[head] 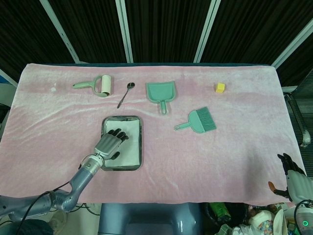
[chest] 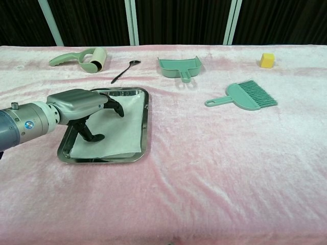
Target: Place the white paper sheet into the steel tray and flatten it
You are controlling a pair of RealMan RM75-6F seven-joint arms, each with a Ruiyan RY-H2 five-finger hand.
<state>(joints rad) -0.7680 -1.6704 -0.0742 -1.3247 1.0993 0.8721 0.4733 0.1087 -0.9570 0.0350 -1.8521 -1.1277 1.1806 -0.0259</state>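
The white paper sheet [head: 128,128] [chest: 118,127] lies inside the steel tray [head: 140,147] [chest: 144,133] left of the table's middle. My left hand [head: 109,144] [chest: 82,104] hovers over the sheet's left part with fingers spread and bent downward; the thumb tip seems to touch the paper, and nothing is held. In the chest view the hand hides the tray's left side. My right hand [head: 292,180] sits off the table's front right corner, fingers apart, holding nothing; the chest view does not show it.
Along the back lie a lint roller [head: 95,85] [chest: 84,59], a dark spoon [head: 125,94] [chest: 122,71], a green dustpan [head: 162,92] [chest: 180,66] and a yellow cube [head: 220,87] [chest: 267,60]. A green brush [head: 198,121] [chest: 245,95] lies right of the tray. Pink cloth covers the table.
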